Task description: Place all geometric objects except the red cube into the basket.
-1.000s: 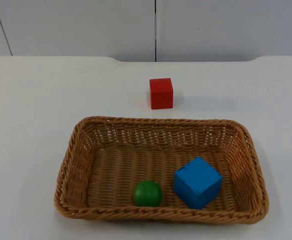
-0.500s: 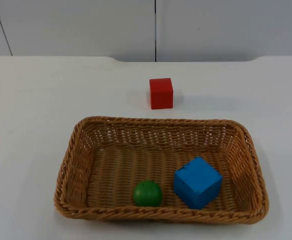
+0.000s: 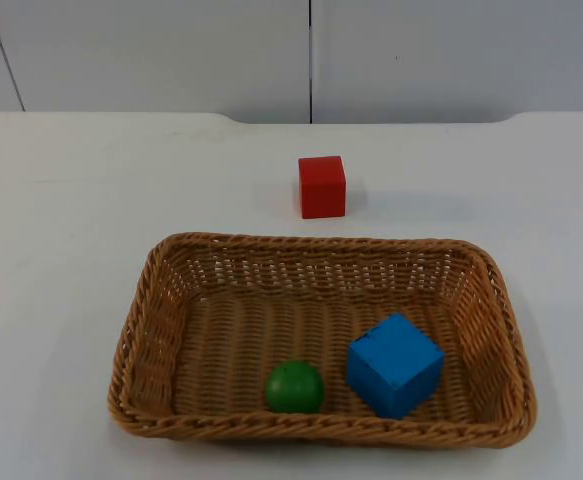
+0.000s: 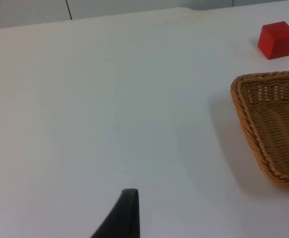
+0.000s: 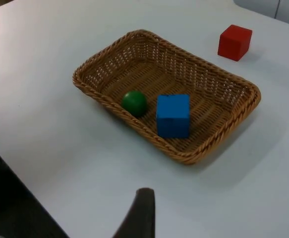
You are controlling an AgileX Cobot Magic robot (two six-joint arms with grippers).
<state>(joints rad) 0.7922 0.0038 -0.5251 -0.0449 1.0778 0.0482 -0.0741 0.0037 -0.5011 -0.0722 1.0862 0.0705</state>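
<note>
green ball (image 3: 294, 386) and blue cube (image 3: 394, 364) sit in the woven wicker basket (image 3: 321, 245); red cube (image 3: 322, 186) at 12 o'clock on the white counter (image 3: 71, 250). we judge sorting done: keep both arms clear. jaws' opening: cannot tell.

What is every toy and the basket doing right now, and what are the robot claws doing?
basket: upright on the table, holding two shapes.
green ball: inside the basket, by its near rim.
blue cube: inside the basket, beside the ball.
red cube: on the table, outside the basket.
left claw: waiting above bare table, holding nothing.
right claw: waiting away from the basket, holding nothing.
</note>
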